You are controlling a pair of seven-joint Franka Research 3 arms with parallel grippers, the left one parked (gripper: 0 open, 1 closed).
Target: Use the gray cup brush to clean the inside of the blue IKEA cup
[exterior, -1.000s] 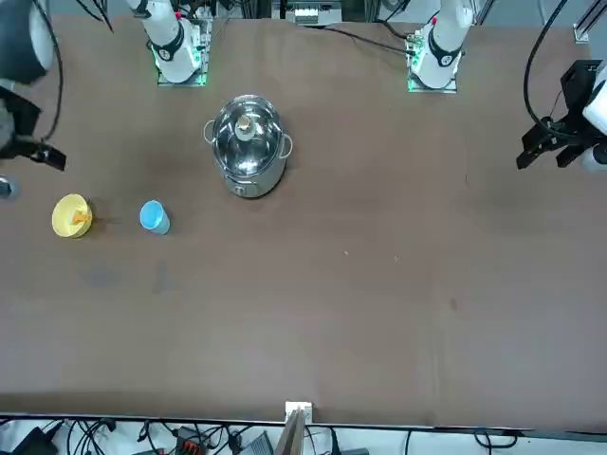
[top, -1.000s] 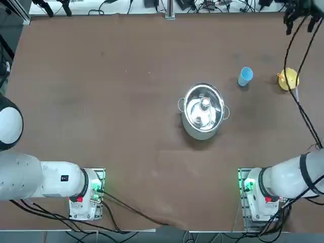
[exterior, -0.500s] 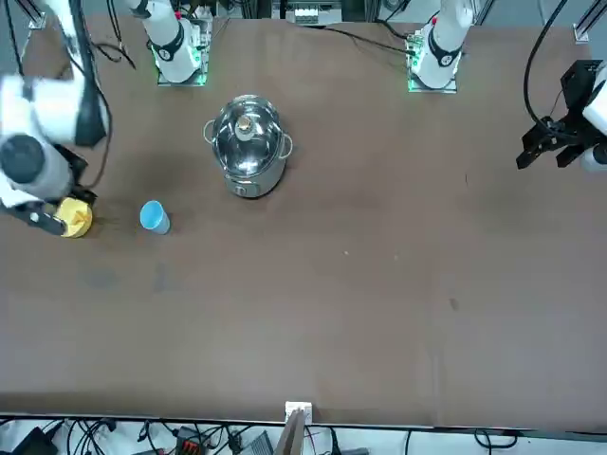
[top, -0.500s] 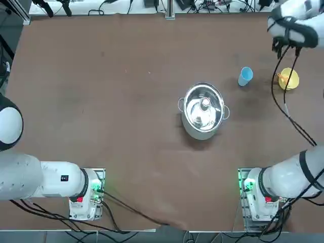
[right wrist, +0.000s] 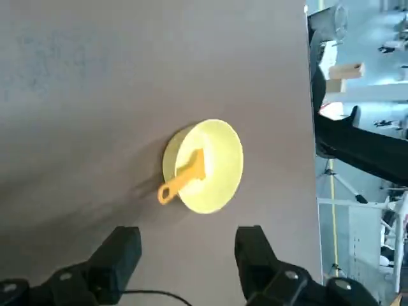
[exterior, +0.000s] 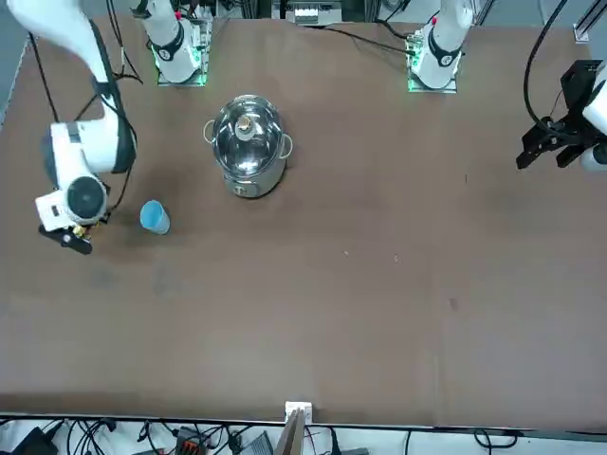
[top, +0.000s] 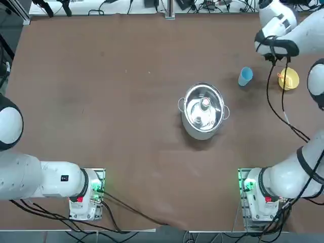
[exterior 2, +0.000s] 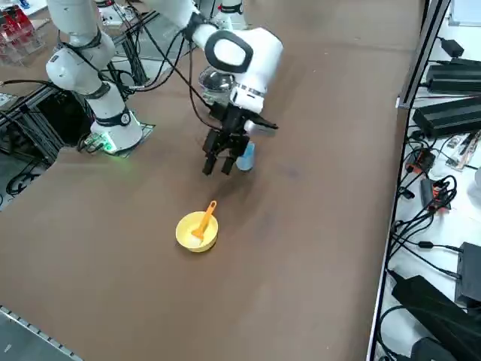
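Observation:
The cup brush, orange from here, lies in the yellow bowl with its handle sticking out over the rim; it shows again in the right side view. The blue cup stands upright on the table a short way left of the bowl. My right gripper hangs open above the table, close to the bowl and brush, with nothing between its fingers. From the side, the gripper hovers just in front of the cup, short of the bowl. The arm hides the bowl in the front view.
A steel pot stands near the table's middle, left of the cup and nearer the bases. The arm's black cable loops down over the right part of the table. The far table edge carries cables.
The right arm has swung in from the far right edge and come down over the table; its hand now hovers between the cup and the yellow bowl. Cup, bowl and pot have not moved.

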